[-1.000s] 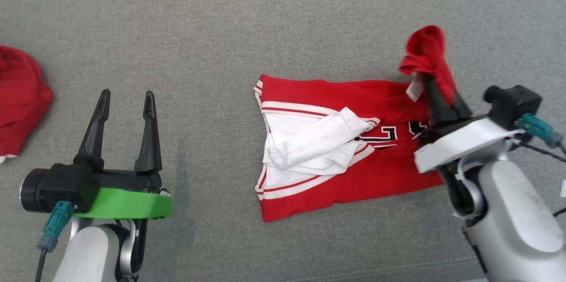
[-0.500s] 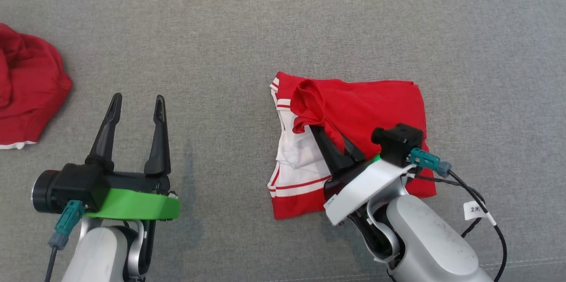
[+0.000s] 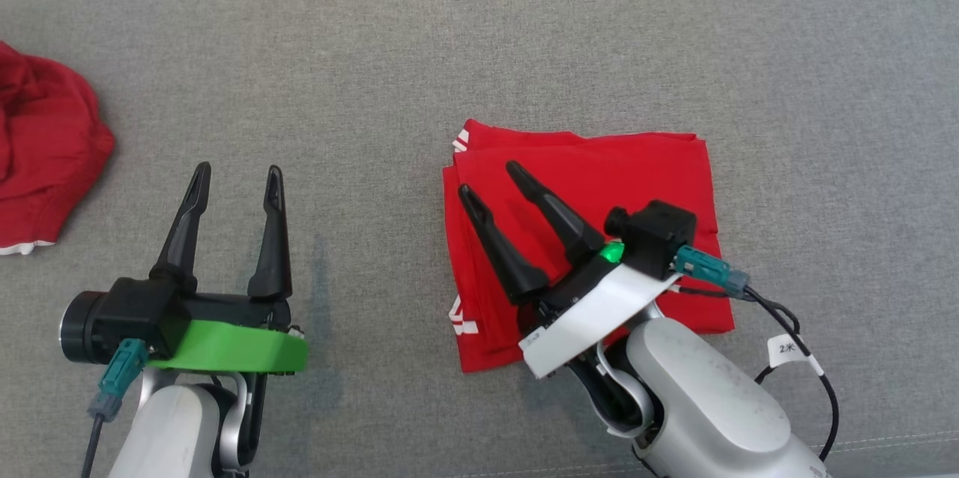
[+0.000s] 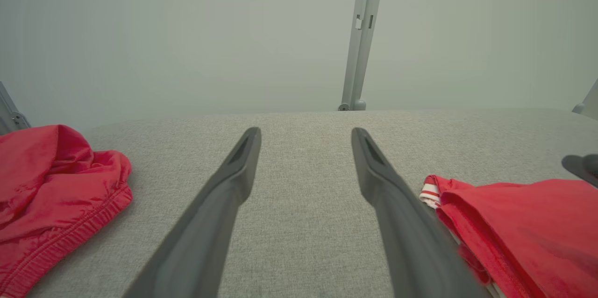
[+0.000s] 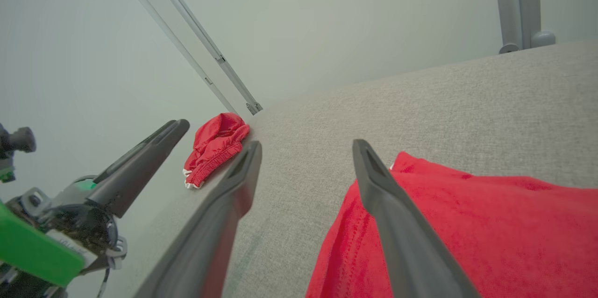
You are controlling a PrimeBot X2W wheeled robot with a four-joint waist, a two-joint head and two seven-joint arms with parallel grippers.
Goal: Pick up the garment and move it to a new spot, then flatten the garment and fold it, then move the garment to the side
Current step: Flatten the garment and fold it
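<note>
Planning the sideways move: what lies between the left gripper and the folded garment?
Only bare grey surface between the left gripper and the folded garment, seen in the head view.

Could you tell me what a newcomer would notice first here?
The folded bright red jersey lying right of centre on the grey fabric surface stands out first, with the right hand open over it. The left hand is open over bare fabric, and a crumpled red garment lies at the far left.

Grey fabric-covered tabletop (image 3: 374,36) carries 2 items: red jersey (image 3: 644,171) w/ white trim, folded flat, right of centre; crumpled red garment (image 3: 45,141) at left edge, well apart.
</note>
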